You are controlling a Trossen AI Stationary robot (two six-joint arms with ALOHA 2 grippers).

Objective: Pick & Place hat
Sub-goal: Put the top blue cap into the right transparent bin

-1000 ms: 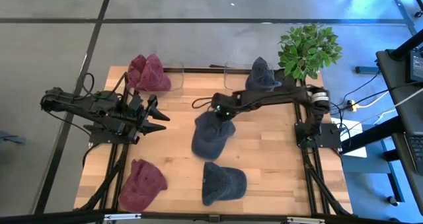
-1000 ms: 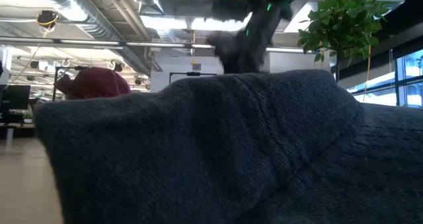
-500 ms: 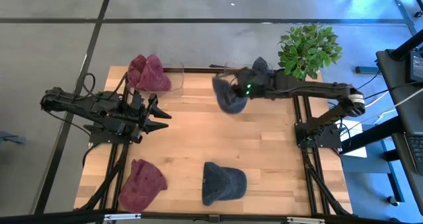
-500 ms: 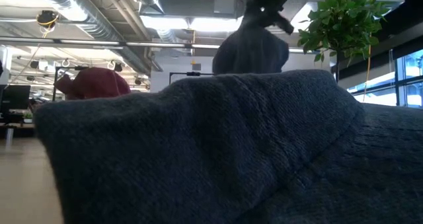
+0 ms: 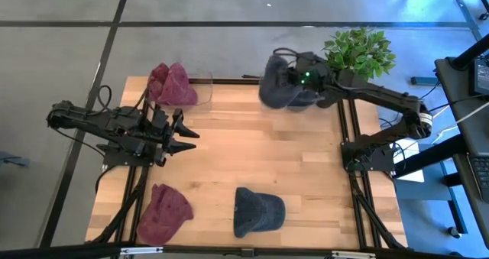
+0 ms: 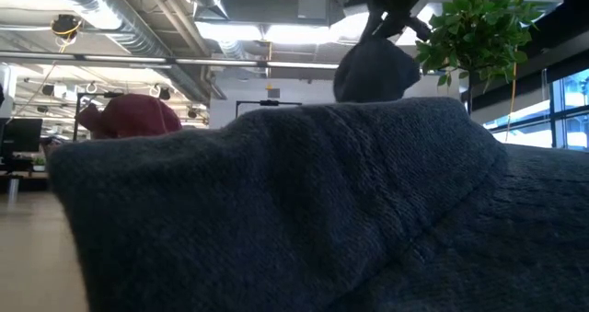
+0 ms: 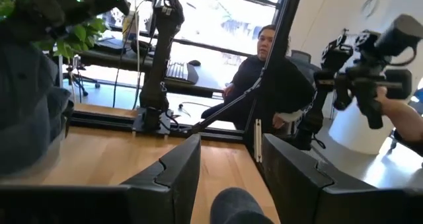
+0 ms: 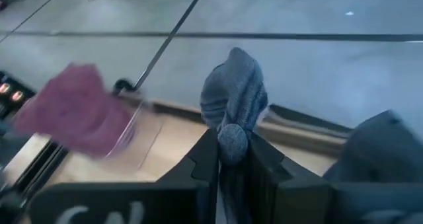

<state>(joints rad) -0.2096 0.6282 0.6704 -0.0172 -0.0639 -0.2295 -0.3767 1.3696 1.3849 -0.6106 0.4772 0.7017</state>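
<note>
My right gripper (image 5: 293,78) is over the table's far edge, shut on a dark blue hat (image 5: 273,85) that also shows high in the low view (image 6: 373,70). Close beside it, a second blue hat (image 5: 306,97) sits at the far edge and shows in the right wrist view (image 8: 370,145). A third blue hat (image 5: 258,211) lies near the table's near edge and fills the low view (image 6: 304,211). One maroon hat (image 5: 172,84) is at the far left, another (image 5: 163,212) at the near left. My left gripper (image 5: 183,135) waits open at the table's left. My right gripper pinches a bunched fold of the blue hat's cloth (image 8: 232,128) between its two fingers (image 8: 205,159). The hat is lifted clear of the table and hangs below the gripper (image 6: 373,70). One layer or several, I cannot tell.
Clear containers (image 5: 205,87) stand along the far edge. A potted plant (image 5: 357,54) stands at the far right corner. The table's middle (image 5: 252,148) is bare wood. Beyond the table's right side sits a person (image 7: 264,65), and a hand (image 7: 396,115) holds the handle of a black robot arm.
My right gripper has risen from the table's middle and swung toward the far edge, carrying the blue hat. The hat, which hung down to the table a second ago, is now lifted clear and hangs beside the blue hat at the far edge.
</note>
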